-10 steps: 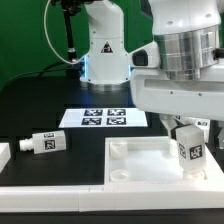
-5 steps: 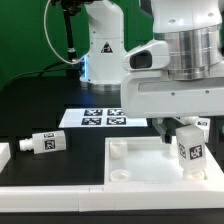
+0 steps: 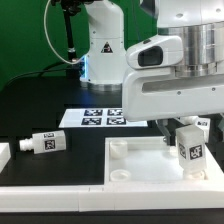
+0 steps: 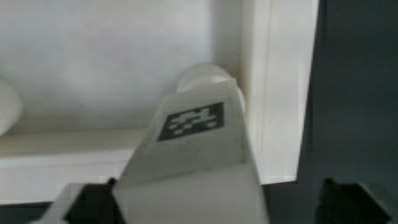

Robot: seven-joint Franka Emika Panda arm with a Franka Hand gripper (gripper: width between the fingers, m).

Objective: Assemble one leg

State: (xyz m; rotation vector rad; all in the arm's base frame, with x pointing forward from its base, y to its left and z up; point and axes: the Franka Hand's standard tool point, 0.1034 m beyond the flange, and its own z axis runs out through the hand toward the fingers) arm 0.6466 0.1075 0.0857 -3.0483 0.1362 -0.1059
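A white leg with a black-and-white tag stands upright in a corner socket of the white tabletop, at the exterior view's right. My gripper hangs straight over it with a finger on each side. In the wrist view the leg rises between the dark fingertips. One finger is close to it and a gap shows on the other side, so the gripper looks open around the leg. A second leg lies flat on the black table at the exterior view's left.
The marker board lies behind the tabletop. The arm's white base stands at the back. A white part shows at the left edge. The tabletop's raised rim runs beside the standing leg.
The hand has turned about its vertical axis over the leg, showing a broader face to the camera. The standing leg and its tag have not moved.
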